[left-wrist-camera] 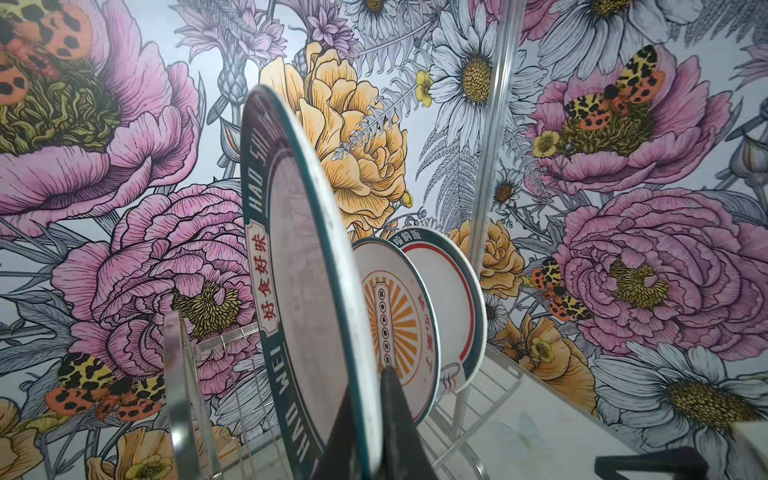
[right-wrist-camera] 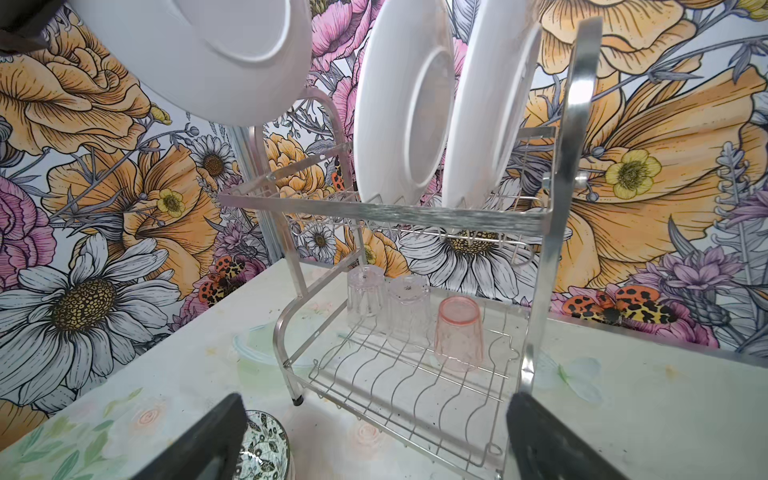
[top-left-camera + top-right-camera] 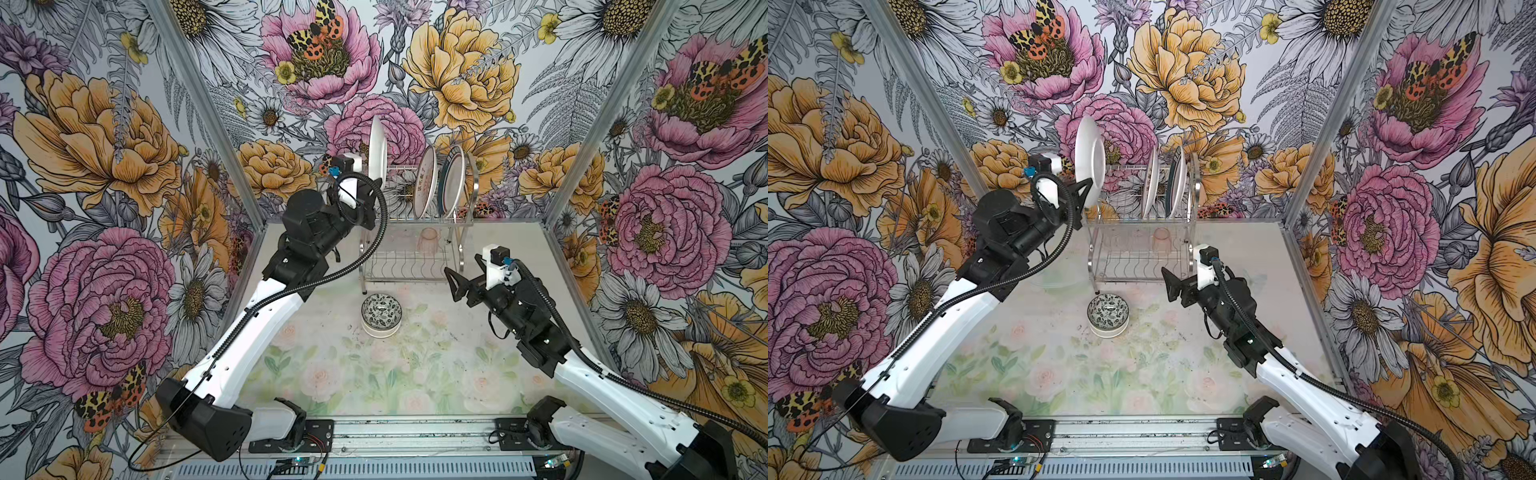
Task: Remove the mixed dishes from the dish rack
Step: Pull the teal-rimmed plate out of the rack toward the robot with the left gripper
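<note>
The teal-rimmed round lettered plate [image 1: 291, 270] stands upright above the left end of the two-tier chrome wire dish rack [image 3: 471, 187], its lower rim clamped in the left gripper [image 3: 373, 187]. Two more patterned plates [image 3: 424, 183] stand slotted on the upper shelf near it, with three upturned cups [image 2: 459, 332] below. The right gripper [image 3: 460, 266], spread wide and empty, hangs by the rack's front right corner, over bare table [image 3: 415, 374] near the stacked bowls [image 3: 381, 313].

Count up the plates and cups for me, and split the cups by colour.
plates: 3
clear cups: 2
pink cup: 1
Total: 6
</note>
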Controlling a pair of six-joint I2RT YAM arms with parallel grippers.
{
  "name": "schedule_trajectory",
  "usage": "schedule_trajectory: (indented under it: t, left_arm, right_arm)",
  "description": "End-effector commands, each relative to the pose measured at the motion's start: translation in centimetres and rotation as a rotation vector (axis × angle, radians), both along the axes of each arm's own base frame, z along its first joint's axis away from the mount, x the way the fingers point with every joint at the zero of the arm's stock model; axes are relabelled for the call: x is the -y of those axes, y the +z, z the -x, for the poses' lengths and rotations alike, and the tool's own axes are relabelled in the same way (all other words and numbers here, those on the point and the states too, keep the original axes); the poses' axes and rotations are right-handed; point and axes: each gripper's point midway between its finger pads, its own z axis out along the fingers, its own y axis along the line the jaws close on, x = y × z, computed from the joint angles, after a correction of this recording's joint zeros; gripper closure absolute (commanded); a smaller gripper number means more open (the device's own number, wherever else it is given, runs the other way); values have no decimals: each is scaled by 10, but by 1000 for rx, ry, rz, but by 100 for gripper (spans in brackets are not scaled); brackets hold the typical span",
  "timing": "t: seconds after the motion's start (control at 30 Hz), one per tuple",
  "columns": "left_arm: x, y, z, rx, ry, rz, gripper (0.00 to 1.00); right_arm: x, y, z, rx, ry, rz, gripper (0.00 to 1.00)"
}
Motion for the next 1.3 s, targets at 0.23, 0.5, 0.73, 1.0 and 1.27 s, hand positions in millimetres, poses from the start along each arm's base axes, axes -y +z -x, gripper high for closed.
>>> schedule_trajectory:
  t: [0.23, 0.5, 0.73, 1.0, 1.27]
  left_arm:
    - [-30, -28, 87, 72, -41, -188, 100]
    - [-45, -79, 136, 161, -52, -373, 100]
    - [-59, -127, 152, 173, -13, -522, 100]
    - [-56, -178, 145, 184, 4, -745, 100]
    - [-39, -218, 135, 235, -27, -996, 100]
  right_arm:
    - [-3, 11, -2, -118, 11, -142, 0]
    - [-9, 11, 4, -272, 41, -210, 0]
    - [-5, -7, 15, -390, 32, -358, 0]
    - [-4, -11, 24, -443, 44, -416, 3]
    - [-25, -12, 23, -551, 116, -408, 4]
